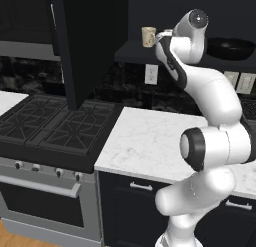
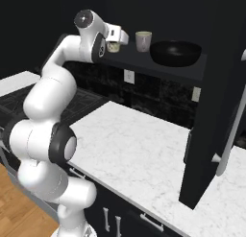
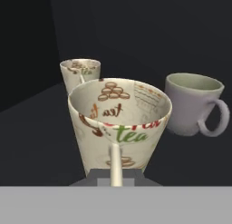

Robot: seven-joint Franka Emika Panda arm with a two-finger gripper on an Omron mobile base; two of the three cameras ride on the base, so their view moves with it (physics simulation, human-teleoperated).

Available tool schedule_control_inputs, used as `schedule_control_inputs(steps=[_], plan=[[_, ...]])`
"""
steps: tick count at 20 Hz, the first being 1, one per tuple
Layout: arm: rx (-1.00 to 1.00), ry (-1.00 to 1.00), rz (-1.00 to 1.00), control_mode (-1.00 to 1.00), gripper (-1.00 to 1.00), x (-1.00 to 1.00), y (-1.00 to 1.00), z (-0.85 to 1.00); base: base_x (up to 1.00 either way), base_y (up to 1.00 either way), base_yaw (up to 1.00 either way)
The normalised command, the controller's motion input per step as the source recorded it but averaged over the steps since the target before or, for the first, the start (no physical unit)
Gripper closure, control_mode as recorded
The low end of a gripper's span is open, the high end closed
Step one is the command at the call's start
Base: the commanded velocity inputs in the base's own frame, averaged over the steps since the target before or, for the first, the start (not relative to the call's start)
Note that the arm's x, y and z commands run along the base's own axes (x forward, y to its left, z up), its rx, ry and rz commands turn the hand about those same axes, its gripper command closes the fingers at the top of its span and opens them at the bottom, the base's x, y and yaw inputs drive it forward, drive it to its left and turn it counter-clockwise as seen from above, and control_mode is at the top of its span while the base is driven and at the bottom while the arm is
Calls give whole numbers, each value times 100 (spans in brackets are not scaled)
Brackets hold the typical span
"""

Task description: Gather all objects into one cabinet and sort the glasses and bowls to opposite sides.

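Now gripper (image 3: 116, 175) clamped on patterned tea cup (image 3: 118, 123) at cabinet shelf (image 2: 158, 68); grey mug (image 3: 192, 105) just beside (second patterned cup (image 3: 80, 73) behind); careless release or swing risks knocking either.

2 base views share shelf (image 2: 158, 68); hand view close.

– Where can you pass on the shelf (image 2: 144, 63)?
– You have bare shelf in front of the cups. The patterned cup (image 3: 118, 123) sits right at your gripper (image 2: 115, 45), a second patterned cup (image 3: 80, 73) behind it, the grey mug (image 3: 192, 103) just beside.
– And further along?
– The black bowl (image 2: 175, 53) fills that end, and the open door (image 2: 218, 97) hangs over the counter (image 2: 144, 149)
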Motion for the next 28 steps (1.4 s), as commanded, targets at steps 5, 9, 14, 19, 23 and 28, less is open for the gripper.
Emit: schedule_control_inputs(steps=[5, 9, 14, 19, 23, 28], plan=[[0, 0, 0, -100, -100, 49, 0, 0, 0, 0, 0], [0, 0, 0, -100, -100, 36, 0, 0, 0, 0, 0], [0, 0, 0, -100, -100, 10, 0, 0, 0, 0, 0], [0, -8, 0, -100, -100, -73, 7, 0, 0, 0, 0], [-1, -7, 0, -100, -100, -99, 7, -10, 0, 0, 0], [0, -5, 6, -100, -100, -100, 31, -33, 0, 0, 0]])
